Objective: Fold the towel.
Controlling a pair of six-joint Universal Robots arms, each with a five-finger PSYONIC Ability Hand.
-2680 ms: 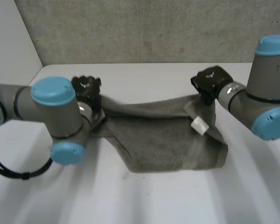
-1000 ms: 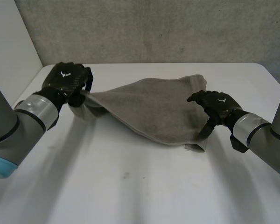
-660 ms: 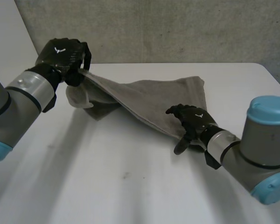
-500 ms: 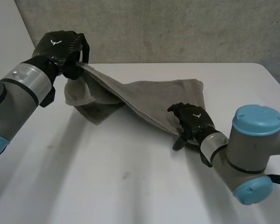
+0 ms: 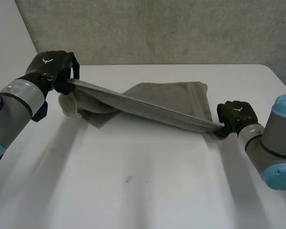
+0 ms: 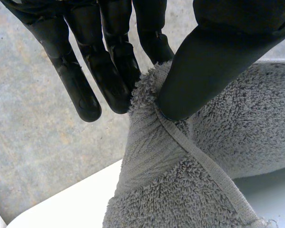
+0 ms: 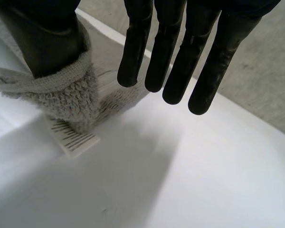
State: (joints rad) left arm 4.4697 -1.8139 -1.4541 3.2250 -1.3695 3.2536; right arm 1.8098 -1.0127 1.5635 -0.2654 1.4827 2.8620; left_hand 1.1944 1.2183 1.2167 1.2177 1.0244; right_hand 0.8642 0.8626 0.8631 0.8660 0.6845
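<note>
White table [image 5: 133,191] is carrying the grey towel [image 5: 176,95], whose bulk is lying loosely doubled on the surface. One long hemmed edge of the towel is running taut along its nearer side, stretched from hand to hand. Left hand [image 5: 50,69] is gripping the towel's left end, raised clear of the surface. In the left wrist view its thumb is pinching the hem against the fingers [image 6: 109,80], with cloth sagging away beneath. Right hand [image 5: 236,113] is sitting low at the towel's right end. In the right wrist view its thumb is clamping the bunched corner while its fingers [image 7: 180,57] are reaching out straight, clear of the cloth. A white barcode label [image 7: 78,138] is hanging from that corner of the towel, just under the thumb.
</note>
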